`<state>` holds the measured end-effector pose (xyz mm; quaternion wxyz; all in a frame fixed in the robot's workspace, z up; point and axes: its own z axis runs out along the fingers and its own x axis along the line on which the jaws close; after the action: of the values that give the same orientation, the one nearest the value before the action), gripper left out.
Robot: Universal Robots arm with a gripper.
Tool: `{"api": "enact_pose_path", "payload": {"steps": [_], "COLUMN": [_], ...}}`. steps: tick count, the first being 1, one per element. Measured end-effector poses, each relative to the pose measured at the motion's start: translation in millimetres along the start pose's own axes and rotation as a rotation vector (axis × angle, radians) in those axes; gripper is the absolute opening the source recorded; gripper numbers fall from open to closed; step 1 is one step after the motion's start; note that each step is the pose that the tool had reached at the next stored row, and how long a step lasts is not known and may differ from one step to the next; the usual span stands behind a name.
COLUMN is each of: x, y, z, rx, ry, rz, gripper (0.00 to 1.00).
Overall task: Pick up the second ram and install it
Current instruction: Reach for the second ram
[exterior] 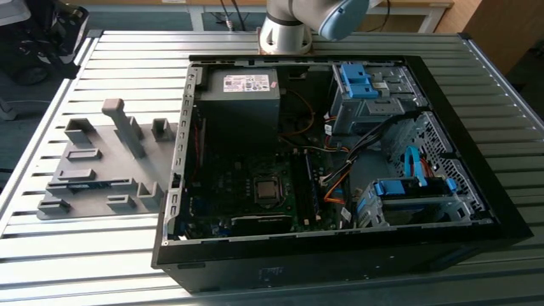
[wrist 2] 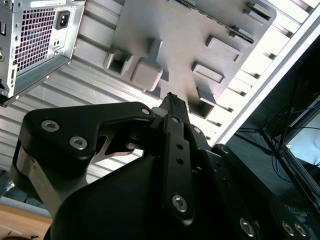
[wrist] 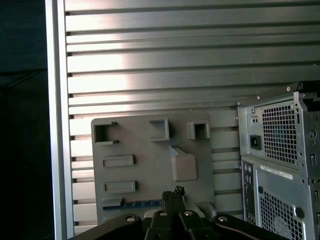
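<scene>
The second ram (wrist: 132, 204) lies as a thin blue-green strip on edge in a slot of the grey holder plate (wrist: 150, 165). In the exterior view the ram (exterior: 88, 185) sits low on that plate (exterior: 111, 153), at the exterior view's left of the open computer case (exterior: 340, 255). My gripper (wrist: 173, 192) hangs well above the plate, beside the ram's end. Its black fingers (wrist 2: 170, 102) are pressed together with nothing between them. The gripper touches neither the ram nor the plate.
The plate carries several grey holder blocks, one a tall post (exterior: 126, 127). The open case holds a motherboard (exterior: 255, 191), a power supply (exterior: 242, 86), blue drive cages (exterior: 408, 191) and loose cables. The arm's base (exterior: 285, 32) stands behind the case on the slatted table (exterior: 68, 268).
</scene>
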<state>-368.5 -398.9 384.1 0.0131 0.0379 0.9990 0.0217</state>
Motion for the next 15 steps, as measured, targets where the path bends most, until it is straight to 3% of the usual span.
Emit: {"api": "enact_pose_path", "payload": {"steps": [9, 10, 15], "x": [0.3, 0.4, 0.6], "y": [0.0, 0.0, -0.1], "z": [0.1, 0.0, 0.1], "rx": [0.0000, 0.0000, 0.0000], "ry": [0.0000, 0.0000, -0.0001], "rz": [0.000, 0.000, 0.000], "gripper": [0.11, 0.17, 0.17]}}
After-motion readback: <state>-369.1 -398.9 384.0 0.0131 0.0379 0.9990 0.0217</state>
